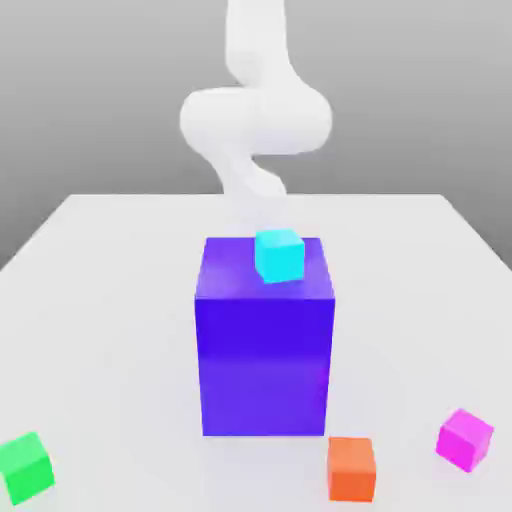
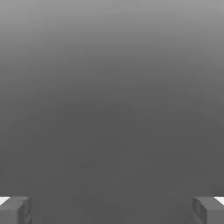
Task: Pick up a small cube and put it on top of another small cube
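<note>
Got claw spread wide, pinching nothing; prob. above ext. view's upper edge, hard to tell. Need magenta cube, past block from arm's base, toward ext. view's right. Approach high, clear cyan cube, align w/ magenta faces, descend straight.

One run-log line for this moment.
hand: open, empty | magenta cube: on table, ungrasped | cyan cube: atop blue block | stack: not made

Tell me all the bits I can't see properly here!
- Green cube, one side: exterior view, cut off by its left edge.
- Top of the arm: exterior view, cut off by the upper edge.
- Blue block's back: exterior view, hidden by its own front and top.
</note>
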Available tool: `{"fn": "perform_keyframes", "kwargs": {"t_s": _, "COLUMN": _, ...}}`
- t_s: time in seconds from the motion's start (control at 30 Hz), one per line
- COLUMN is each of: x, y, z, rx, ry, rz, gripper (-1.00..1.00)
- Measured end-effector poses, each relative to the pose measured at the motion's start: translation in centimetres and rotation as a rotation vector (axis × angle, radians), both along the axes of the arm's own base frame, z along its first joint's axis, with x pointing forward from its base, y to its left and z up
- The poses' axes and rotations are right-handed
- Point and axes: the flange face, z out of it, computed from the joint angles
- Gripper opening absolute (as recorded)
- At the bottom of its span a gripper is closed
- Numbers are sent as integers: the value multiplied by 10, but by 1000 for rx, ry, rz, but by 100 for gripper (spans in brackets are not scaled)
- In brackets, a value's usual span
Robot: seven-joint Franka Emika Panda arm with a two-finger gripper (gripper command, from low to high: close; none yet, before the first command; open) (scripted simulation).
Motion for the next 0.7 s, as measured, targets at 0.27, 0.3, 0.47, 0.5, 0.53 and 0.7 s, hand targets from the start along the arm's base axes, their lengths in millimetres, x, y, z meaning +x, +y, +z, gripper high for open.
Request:
{"fn": "perform_keyframes", "kwargs": {"t_s": 0.27, "x": 76, "y": 67, "z": -125, "rx": -375, "ry": 221, "rz": 426, "gripper": 0}}
{"fn": "perform_keyframes", "kwargs": {"t_s": 0.3, "x": 82, "y": 75, "z": -141, "rx": -413, "ry": 247, "rz": 485, "gripper": 0}}
{"fn": "perform_keyframes", "kwargs": {"t_s": 0.47, "x": 101, "y": 116, "z": -227, "rx": -577, "ry": 363, "rz": 803, "gripper": 0}}
{"fn": "perform_keyframes", "kwargs": {"t_s": 0.5, "x": 103, "y": 124, "z": -244, "rx": -604, "ry": 383, "rz": 871, "gripper": 0}}
{"fn": "perform_keyframes", "kwargs": {"t_s": 0.53, "x": 103, "y": 132, "z": -261, "rx": -630, "ry": 402, "rz": 939, "gripper": 0}}
{"fn": "perform_keyframes", "kwargs": {"t_s": 0.7, "x": 93, "y": 178, "z": -346, "rx": -732, "ry": 468, "rz": 1312, "gripper": 0}}
